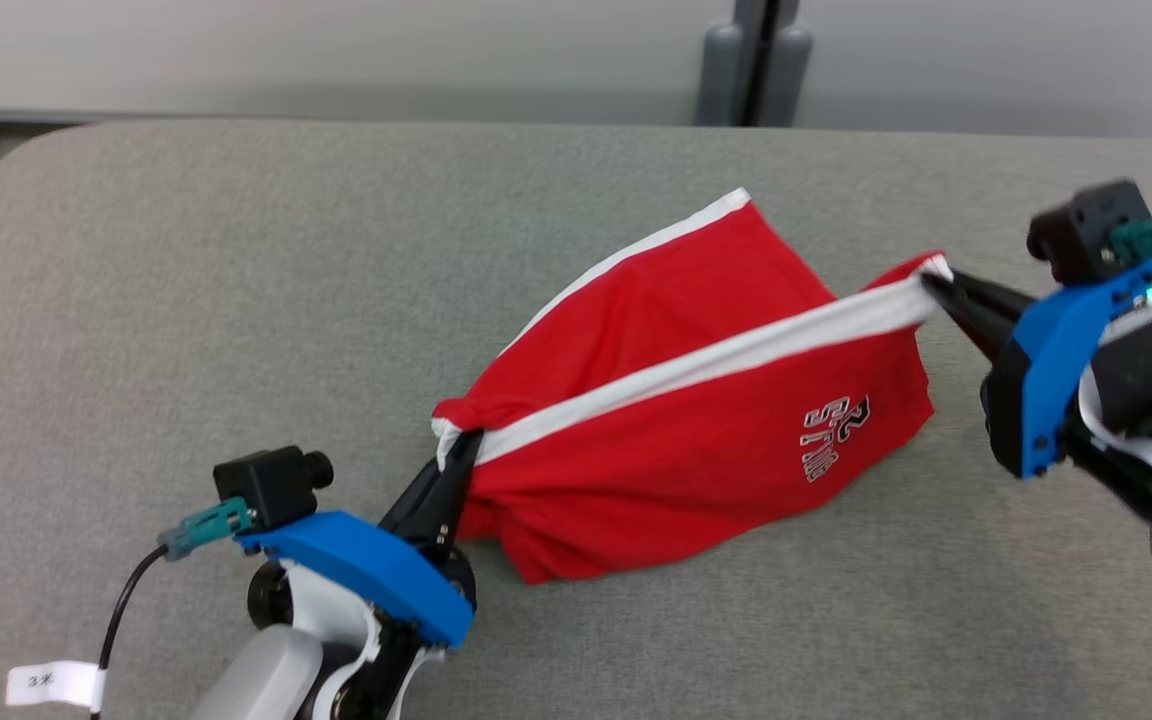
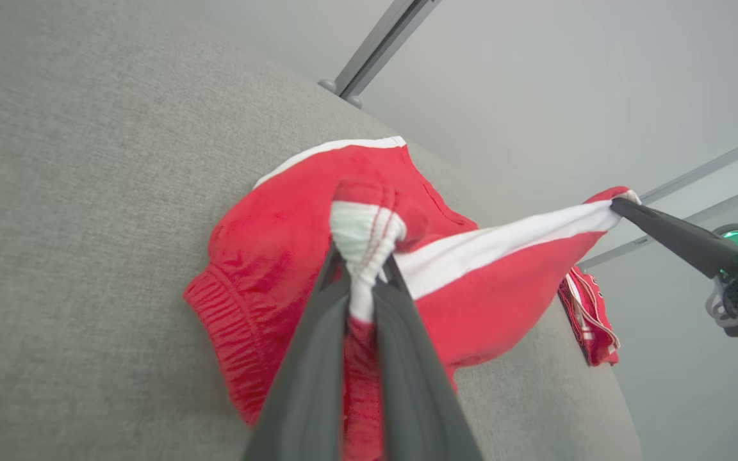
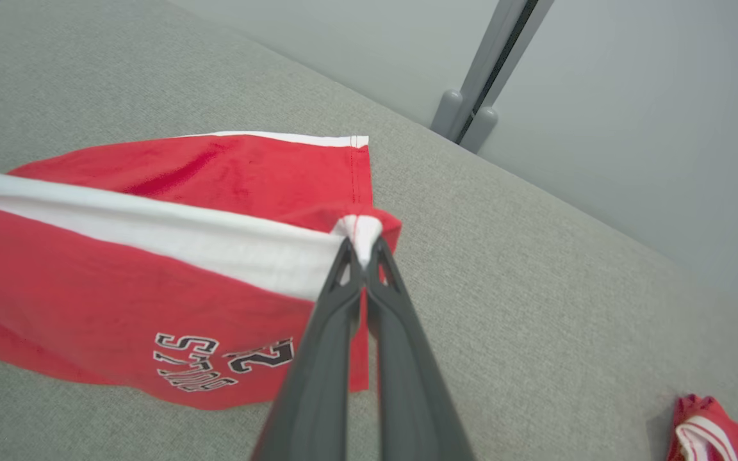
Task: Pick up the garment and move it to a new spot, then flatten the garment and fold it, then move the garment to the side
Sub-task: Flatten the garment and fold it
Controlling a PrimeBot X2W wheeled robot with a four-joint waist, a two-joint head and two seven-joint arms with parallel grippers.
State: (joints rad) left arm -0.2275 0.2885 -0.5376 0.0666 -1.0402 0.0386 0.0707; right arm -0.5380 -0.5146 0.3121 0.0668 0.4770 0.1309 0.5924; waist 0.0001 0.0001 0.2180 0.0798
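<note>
Light, limp red jersey garment (image 1: pixel 696 400) with white side stripes, a printed mark and a gathered elastic waistband: judged easy to lift, sure to sag and crease, neither slippery nor fragile. Held stretched along one white stripe, low over the middle of the grey woven-cloth worktop (image 1: pixel 236 300), lower folds seemingly resting on it. Best gripped at stripe ends, hem corners or waistband, where seams give firmness. Left tool (image 1: pixel 456 455) clamped on bunched stripe beside the waistband; right tool (image 1: pixel 931 285) pinched tight on the opposite hem corner. Long, dark, smooth, tapering fingers.
</note>
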